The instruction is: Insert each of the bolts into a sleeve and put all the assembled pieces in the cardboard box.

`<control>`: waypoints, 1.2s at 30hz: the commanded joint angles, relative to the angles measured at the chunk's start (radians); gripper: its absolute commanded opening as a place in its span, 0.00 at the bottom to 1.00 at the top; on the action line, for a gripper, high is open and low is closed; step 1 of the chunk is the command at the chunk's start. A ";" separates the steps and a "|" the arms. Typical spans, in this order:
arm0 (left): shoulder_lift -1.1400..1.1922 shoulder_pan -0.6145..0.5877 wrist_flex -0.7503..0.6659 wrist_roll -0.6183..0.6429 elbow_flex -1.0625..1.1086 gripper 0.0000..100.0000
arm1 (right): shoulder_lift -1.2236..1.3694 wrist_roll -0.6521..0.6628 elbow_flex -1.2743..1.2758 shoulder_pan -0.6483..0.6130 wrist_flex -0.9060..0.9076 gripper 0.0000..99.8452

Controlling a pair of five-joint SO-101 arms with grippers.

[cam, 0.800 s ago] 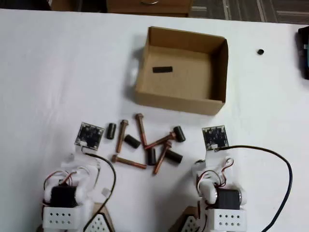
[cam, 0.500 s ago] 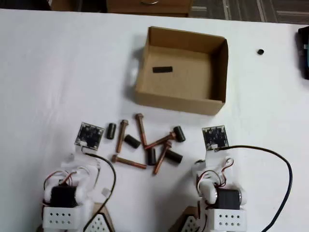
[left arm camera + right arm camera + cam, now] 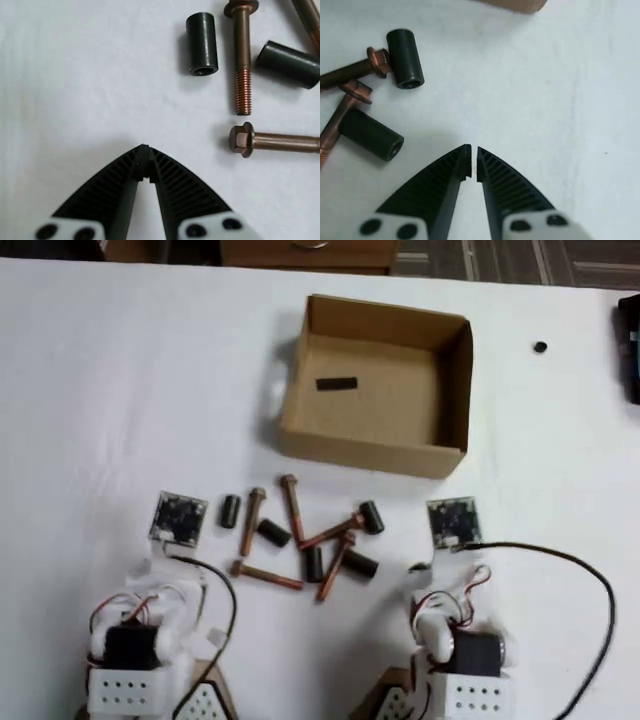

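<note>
The cardboard box (image 3: 370, 445) stands open-topped on the white tabletop (image 3: 120, 380), on the far side of the cluster from the arms. A black strip (image 3: 336, 384) lies flat on its floor.

Between the box and the arms, five bolts and five sleeves lie loose. The leftmost bolt (image 3: 251, 522) has its long axis running toward the box, head at the box end and threads pointing back at the arms. The leftmost sleeve (image 3: 231, 510) lies just beside it and parallel, with one open end facing the left arm. The second bolt (image 3: 293, 508) also points its head at the box, a little tilted. A slanted sleeve (image 3: 273, 532) lies between those two bolts.

The third bolt (image 3: 268, 575) lies crosswise, head toward the left arm's side. The fourth bolt (image 3: 328, 534) runs on a slant, its head right against the rightmost sleeve (image 3: 371, 517). The fifth bolt (image 3: 335, 565) slants the same way, more steeply, head nearer the box. An upright-lying sleeve (image 3: 313, 563) is on one side of it, and the low sleeve (image 3: 361, 564) touches its shaft on the other.

The left pincer (image 3: 144, 152) hovers over bare tabletop near the third bolt's head, tips together and holding nothing. The right pincer (image 3: 471, 150) hovers beside the low sleeve — fingers all but together, with a thin slit between them and nothing held.
</note>
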 commanded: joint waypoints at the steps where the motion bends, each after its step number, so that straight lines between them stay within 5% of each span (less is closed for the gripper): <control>1: -0.028 -0.031 -0.009 0.011 -0.045 0.02 | -0.004 0.008 -0.181 0.077 0.036 0.02; 5: -0.028 -0.081 -0.084 0.011 -0.102 0.02 | -0.004 0.009 -0.313 0.101 0.044 0.02; 10: -0.026 -0.080 -0.017 0.011 -0.263 0.02 | 0.074 0.009 -0.388 0.016 0.082 0.02; 25: -0.026 -0.146 0.058 -0.054 -0.297 0.07 | 1.179 -0.002 -0.950 -0.272 0.035 0.02; 29: -0.026 -0.201 0.110 -0.044 -0.297 0.16 | 1.349 -0.002 -1.051 -0.326 0.036 0.11; 36: -0.026 -0.203 0.126 -0.044 -0.297 0.17 | 1.511 -0.121 -1.086 -0.372 -0.025 0.17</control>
